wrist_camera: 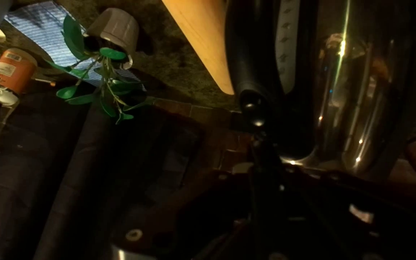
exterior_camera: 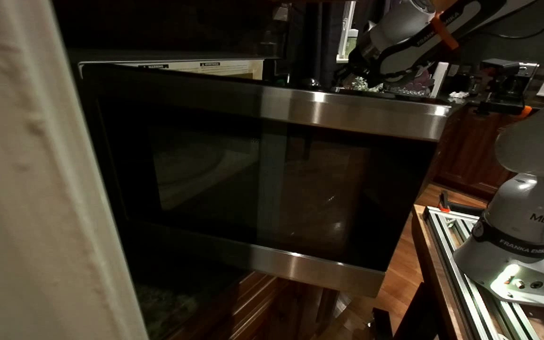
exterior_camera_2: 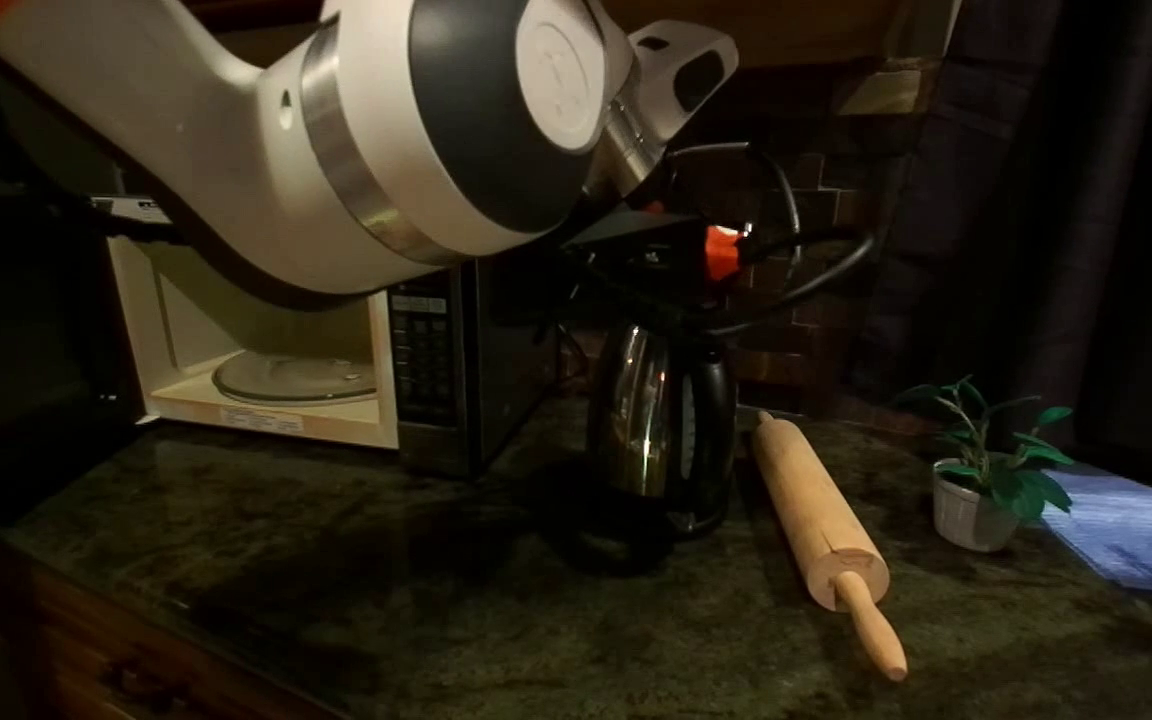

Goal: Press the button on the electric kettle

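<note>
Dark stone countertop (exterior_camera_2: 336,620) is carrying an open microwave (exterior_camera_2: 431,375) and, close by, an upright steel kettle (exterior_camera_2: 641,420). Near the top of its handle (wrist_camera: 251,43), the gripper (wrist_camera: 260,141) is pointing, seemingly pressed together, at what is probably the glossy button (wrist_camera: 252,103). Reaching is looking nearly complete; contact isn't showing clearly, so the press is presumably waiting.

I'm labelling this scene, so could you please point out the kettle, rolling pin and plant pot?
Kettle (exterior_camera_2: 641,425), in an exterior view: its metal body.
Rolling pin (exterior_camera_2: 818,512), in an exterior view: its barrel.
Plant pot (wrist_camera: 117,29), in the wrist view: its side wall.
</note>
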You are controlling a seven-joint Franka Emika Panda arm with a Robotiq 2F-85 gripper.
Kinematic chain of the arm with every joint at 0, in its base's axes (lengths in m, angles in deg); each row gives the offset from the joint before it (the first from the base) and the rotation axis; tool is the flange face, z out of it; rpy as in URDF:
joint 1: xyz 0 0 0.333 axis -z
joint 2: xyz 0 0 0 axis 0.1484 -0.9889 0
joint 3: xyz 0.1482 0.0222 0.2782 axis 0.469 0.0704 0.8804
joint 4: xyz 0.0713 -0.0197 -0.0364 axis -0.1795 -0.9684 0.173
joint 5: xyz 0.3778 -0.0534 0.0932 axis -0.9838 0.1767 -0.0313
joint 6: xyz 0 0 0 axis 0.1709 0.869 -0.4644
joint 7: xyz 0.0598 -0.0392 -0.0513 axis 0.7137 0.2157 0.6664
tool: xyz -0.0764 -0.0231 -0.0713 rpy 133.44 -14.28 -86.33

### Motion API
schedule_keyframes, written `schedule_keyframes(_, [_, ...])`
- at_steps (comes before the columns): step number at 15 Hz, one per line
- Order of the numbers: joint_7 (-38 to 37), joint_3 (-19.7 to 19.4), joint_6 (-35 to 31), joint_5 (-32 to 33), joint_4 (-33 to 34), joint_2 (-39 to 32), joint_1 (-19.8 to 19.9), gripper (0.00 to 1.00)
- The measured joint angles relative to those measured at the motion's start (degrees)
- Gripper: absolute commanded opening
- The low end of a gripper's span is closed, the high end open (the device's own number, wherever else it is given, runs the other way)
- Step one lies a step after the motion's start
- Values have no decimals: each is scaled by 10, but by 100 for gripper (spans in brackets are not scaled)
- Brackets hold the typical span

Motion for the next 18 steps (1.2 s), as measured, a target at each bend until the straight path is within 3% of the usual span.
schedule_keyframes(4, [-10,55,35,0,-6,18,34,0])
schedule_keyframes(10, [-45,114,37,0,-7,41,85,0])
schedule_keyframes(18, [-80,200,59,0,-7,80,190,0])
